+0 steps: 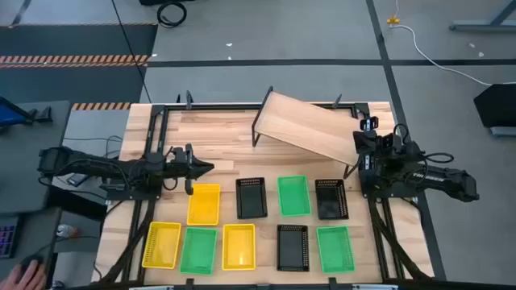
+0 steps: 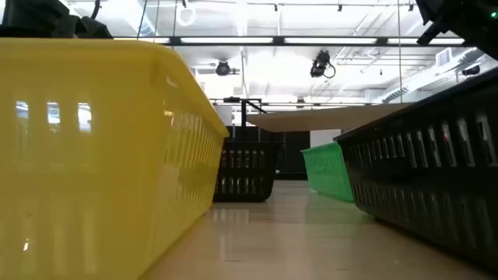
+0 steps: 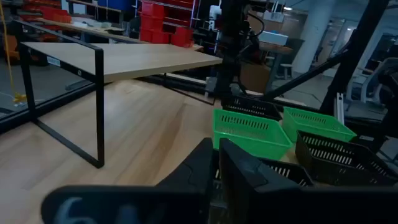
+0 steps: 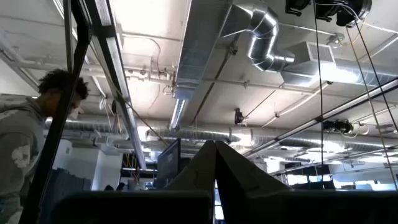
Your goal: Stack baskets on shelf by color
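Note:
Three yellow, three green and three black baskets lie singly in two rows on the near half of the wooden table, among them a yellow one (image 1: pixel 204 203), a black one (image 1: pixel 251 197) and a green one (image 1: pixel 293 196). The shelf (image 1: pixel 306 125) stands on its black legs at the far middle, turned askew. My left gripper (image 1: pixel 205 168) is shut and empty, level, just beyond the yellow basket and pointing at the table's right edge; its fingers (image 3: pixel 217 163) show closed. My right gripper (image 1: pixel 372 129) is shut and empty at the right edge beside the shelf's end, pointing up at the ceiling (image 4: pixel 216 155).
The near row holds a yellow basket (image 1: pixel 161 245), a green one (image 1: pixel 198 250), a yellow one (image 1: pixel 239 246), a black one (image 1: pixel 293 247) and a green one (image 1: pixel 334 248). Bare wood lies between the shelf and the far row. A person (image 4: pixel 25 143) stands off the table's near left corner.

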{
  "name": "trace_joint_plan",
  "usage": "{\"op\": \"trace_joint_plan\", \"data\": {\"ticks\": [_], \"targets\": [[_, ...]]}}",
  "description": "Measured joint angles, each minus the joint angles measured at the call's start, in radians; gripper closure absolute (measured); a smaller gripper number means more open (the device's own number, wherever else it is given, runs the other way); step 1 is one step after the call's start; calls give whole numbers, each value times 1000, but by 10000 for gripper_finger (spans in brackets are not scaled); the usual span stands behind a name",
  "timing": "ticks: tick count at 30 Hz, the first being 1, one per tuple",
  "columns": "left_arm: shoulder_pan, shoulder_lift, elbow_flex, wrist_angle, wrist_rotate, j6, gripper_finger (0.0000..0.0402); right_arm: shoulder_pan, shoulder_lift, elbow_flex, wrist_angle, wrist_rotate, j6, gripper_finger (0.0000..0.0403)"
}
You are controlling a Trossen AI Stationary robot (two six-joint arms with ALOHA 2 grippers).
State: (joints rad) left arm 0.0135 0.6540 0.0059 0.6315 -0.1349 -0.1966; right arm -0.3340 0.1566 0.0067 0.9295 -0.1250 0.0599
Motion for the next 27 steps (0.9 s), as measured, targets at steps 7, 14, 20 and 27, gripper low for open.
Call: {"op": "trace_joint_plan", "data": {"ticks": [7, 14, 20, 27], "targets": [[0, 0, 0, 0, 0, 0, 373, 0, 0, 0, 0, 0, 0, 387], [0, 0, 0, 0, 0, 0, 366, 0, 0, 0, 0, 0, 0, 387], [0, 0, 0, 0, 0, 0, 371, 0, 0, 0, 0, 0, 0, 387], [0, 0, 0, 0, 0, 0, 370, 0, 0, 0, 0, 0, 0, 387]]}}
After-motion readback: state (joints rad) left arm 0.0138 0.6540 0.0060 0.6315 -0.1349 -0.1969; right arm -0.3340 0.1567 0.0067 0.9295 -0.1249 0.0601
